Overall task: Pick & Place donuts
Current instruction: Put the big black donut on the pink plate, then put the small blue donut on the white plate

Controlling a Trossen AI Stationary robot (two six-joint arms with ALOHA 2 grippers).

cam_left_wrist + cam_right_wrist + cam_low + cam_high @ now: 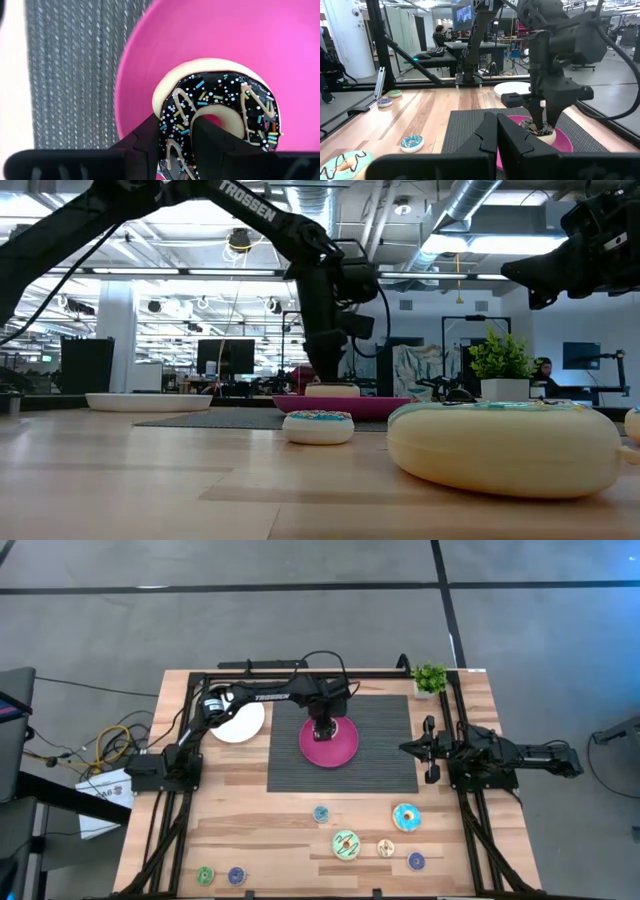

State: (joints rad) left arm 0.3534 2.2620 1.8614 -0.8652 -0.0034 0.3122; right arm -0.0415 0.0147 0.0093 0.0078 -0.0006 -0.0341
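The left claw [177,145] grips the chocolate donut [220,112] by its rim, on the pink plate [330,743]. The right claw [428,749] waits closed above the table's [270,830] right side.

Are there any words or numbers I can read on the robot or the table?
"TROSSEN": white letters on the left arm, clearest in the low view.
The same lettering shows on that arm in the high view, small but readable.
Paper sheet beside the table: print too small to read.
Nothing else readable.
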